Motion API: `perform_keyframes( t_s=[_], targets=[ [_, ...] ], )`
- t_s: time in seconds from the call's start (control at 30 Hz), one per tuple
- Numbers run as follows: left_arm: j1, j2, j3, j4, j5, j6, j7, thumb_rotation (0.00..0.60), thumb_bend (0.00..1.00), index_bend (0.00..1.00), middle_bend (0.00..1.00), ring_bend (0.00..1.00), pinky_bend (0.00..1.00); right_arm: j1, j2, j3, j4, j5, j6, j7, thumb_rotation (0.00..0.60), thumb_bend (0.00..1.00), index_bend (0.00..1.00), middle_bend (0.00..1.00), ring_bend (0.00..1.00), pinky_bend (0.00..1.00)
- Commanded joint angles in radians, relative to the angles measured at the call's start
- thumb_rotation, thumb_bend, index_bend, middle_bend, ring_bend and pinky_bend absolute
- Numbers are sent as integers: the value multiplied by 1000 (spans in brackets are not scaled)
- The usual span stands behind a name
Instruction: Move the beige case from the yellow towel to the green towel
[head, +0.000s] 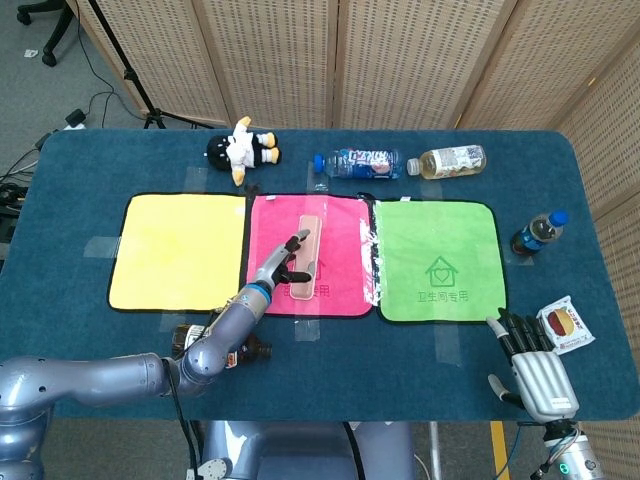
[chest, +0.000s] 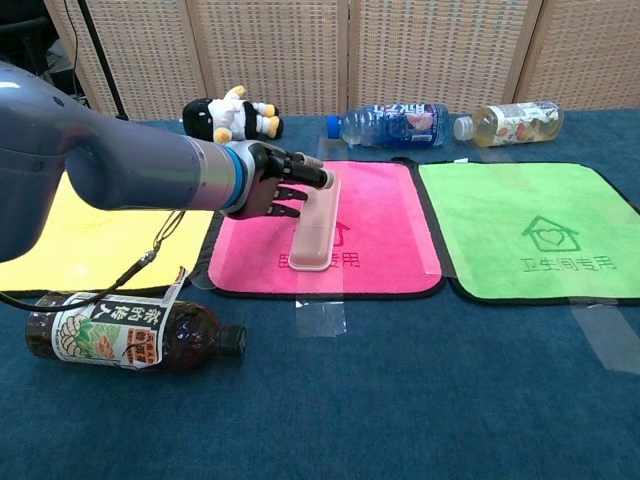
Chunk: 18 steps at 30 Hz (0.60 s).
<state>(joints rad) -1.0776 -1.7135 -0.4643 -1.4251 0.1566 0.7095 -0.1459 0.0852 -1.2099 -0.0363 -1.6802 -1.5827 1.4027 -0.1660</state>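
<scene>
Lying on the pink towel (head: 345, 290), lengthwise front to back, the beige case (head: 306, 257) sits approx. mid-towel, between yellow towel (head: 175, 250) and green towel (head: 437, 262), on neither. Left hand (chest: 268, 183) touches the case's left side w/ fingers (chest: 305, 176) stretched out along it; whether they're actually grasping it, cannot tell. Right hand (head: 532, 366) hovers over the desk's near right corner, fingers spread, released, holding nothing. Brown bottle (chest: 125, 331) lies on the desk (chest: 420, 400) in front of the yellow towel. Plush toy (head: 243, 149) & two bottles lie along the far edge; blue-cap bottle (head: 537, 233) stands right of the green towel, snack pack (head: 565, 325) near the right hand.
</scene>
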Motion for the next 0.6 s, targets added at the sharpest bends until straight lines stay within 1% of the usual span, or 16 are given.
perform_keyframes(
  t_s=[0.03, 0.4, 0.6],
  targets=[
    [-7, -10, -7, 10, 4, 5, 4, 600, 565, 0, 0, 0, 21, 0, 0, -1, 1, 0, -1, 0, 600, 345, 69, 0, 0, 0],
    [-13, -37, -30, 21, 33, -1, 1, 600, 563, 0, 0, 0, 21, -1, 1, -1, -1, -4, 3, -1, 600, 347, 68, 0, 0, 0],
    [-2, -23, -30, -2, 47, 14, 7, 600, 563, 0, 0, 0, 21, -2, 4, -1, -2, -6, 7, 3, 600, 346, 69, 0, 0, 0]
  ],
)
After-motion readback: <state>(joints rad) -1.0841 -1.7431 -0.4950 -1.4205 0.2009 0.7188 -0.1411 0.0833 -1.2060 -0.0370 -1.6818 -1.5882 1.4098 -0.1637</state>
